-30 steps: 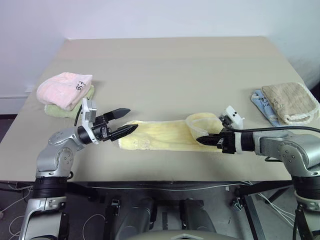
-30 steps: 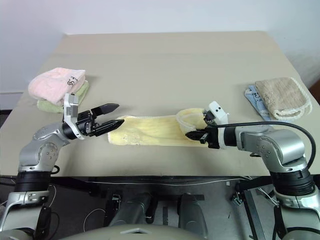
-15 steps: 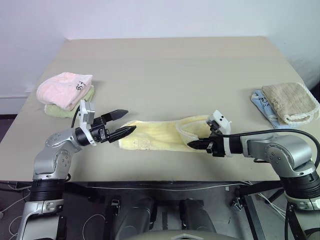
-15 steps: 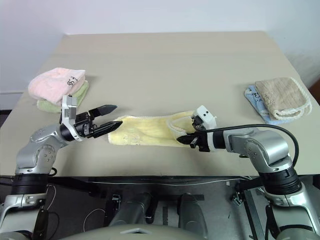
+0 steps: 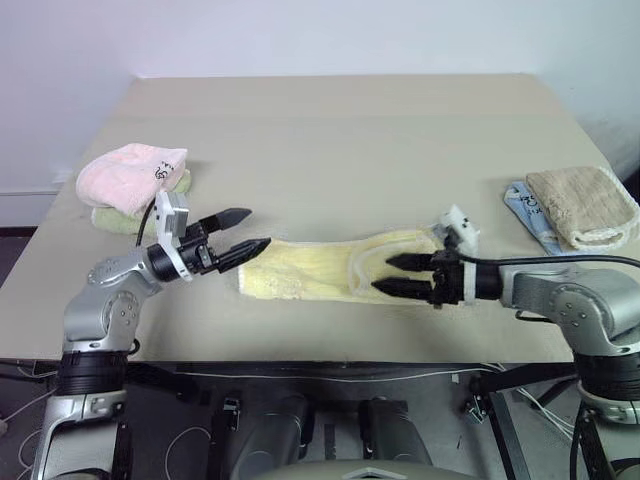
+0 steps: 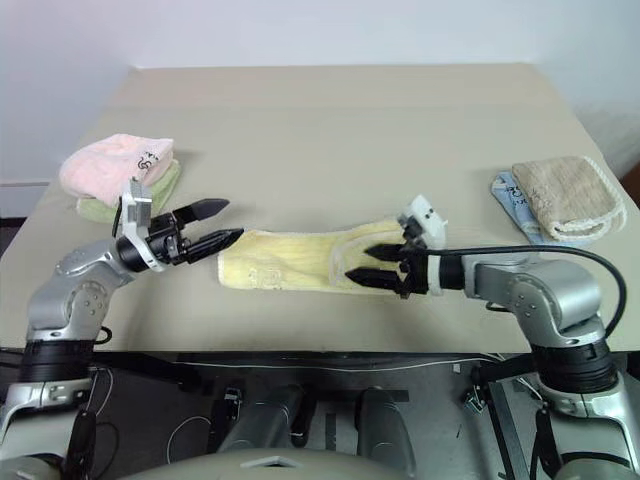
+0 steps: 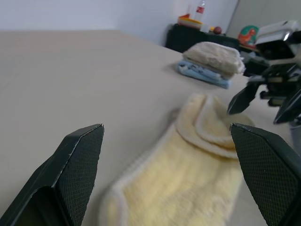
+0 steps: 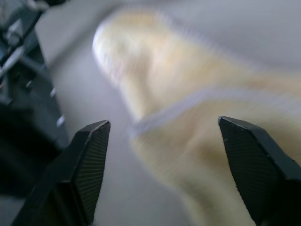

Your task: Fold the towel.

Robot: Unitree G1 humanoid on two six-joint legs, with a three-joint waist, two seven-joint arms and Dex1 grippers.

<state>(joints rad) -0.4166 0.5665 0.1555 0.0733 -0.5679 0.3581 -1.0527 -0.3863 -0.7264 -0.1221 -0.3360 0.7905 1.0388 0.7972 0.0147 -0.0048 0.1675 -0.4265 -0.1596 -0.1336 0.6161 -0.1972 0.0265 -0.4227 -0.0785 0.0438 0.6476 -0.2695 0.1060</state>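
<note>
While the long pale yellow fluffy terry towel (image 5: 335,270) lies near the front edge of the beige table (image 5: 340,140) (its right end seemingly doubled over itself), the right gripper (image 5: 393,275) hovers there, jaws spread, holding nothing. The left gripper (image 5: 248,230), jaws wide, stands off the other end.

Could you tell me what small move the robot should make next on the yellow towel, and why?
Probably bring the open left gripper down onto the towel end beside it: the right end lies folded over, the open right gripper holds nothing, and the left end lies flat.
</note>
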